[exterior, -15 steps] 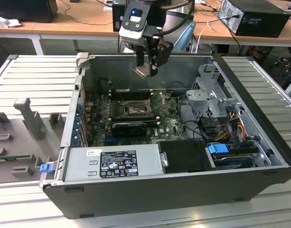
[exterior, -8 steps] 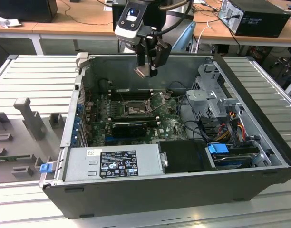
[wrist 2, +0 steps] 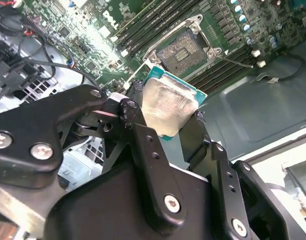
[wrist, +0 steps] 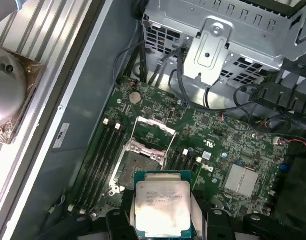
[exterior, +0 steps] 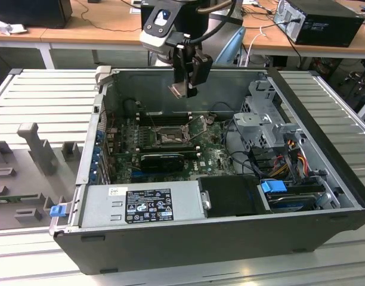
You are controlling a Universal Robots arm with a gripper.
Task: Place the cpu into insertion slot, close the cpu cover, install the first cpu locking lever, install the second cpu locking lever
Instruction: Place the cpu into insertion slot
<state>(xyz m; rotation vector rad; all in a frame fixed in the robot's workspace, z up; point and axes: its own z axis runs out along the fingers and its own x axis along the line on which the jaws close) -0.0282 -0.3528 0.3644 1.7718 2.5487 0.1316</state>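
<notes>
A ribbed grey metal worktop (exterior: 45, 89) carries a large black desktop computer case (exterior: 230, 238), laid on its side with the panel off so that the inside can be reached from above. On the case floor a green motherboard (exterior: 209, 156) lies flat, to the exterior view's left of a silvery drive cage (exterior: 263, 122).

Above the far half of the case the arm's black two-fingered claw (exterior: 185, 83) is hung pointing downward. It is clamped on the small flat square cpu with its tan-silver face (wrist 2: 170, 102). The chip is gripped by two opposite edges, so that its underside is free for seating. The cpu is thus held in the air, well clear of the board and not yet in the square black insertion slot with its silvery rim (wrist: 138, 164). The thin silvery cpu cover frame (wrist: 154, 126) is seen tilted up at the slot's edge, judged to be open so that the chip can pass.

The claw's height over the case is only roughly suggested by the exterior view. In the second wrist view the black fingers (wrist 2: 138, 130) are shown pressed on the chip's sides, with the bare slot (wrist 2: 184, 49) beyond. In the first wrist view the cpu (wrist: 162, 202) is shown just beside the slot, seemingly not directly over it.
</notes>
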